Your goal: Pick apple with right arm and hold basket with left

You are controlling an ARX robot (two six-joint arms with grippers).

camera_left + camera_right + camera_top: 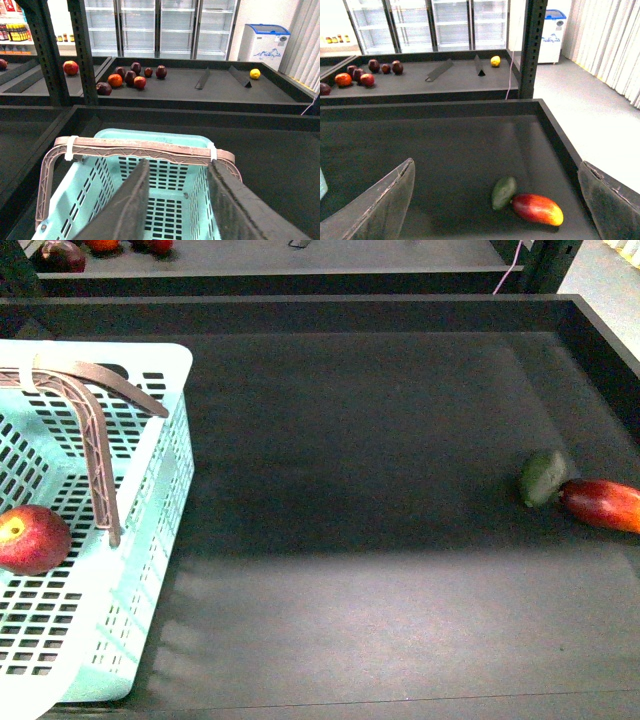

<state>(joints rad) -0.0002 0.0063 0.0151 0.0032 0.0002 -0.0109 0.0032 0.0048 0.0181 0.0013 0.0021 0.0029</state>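
Note:
The teal basket (pixel 160 510) stands at the left of the dark tray, its brown swing handle (pixel 97 445) leaning inward. The red apple (pixel 30 538) with a yellowish patch lies inside it on the slotted floor. Neither gripper shows in the front view. In the left wrist view my left gripper (pixel 177 170) is open and empty above the basket (pixel 100 185), its fingers just short of the handle (pixel 140 148); the apple is hidden there. In the right wrist view my right gripper (pixel 496 167) is open and empty, high above the tray, with no apple in sight.
A red-orange mango-like fruit (pixel 603 504) and a small dark green fruit (pixel 543 478) touch near the tray's right wall (pixel 600 350); both show in the right wrist view (pixel 537 208) (pixel 503 192). A farther shelf holds several dark and red fruits (pixel 131 77) and a yellow fruit (pixel 255 74).

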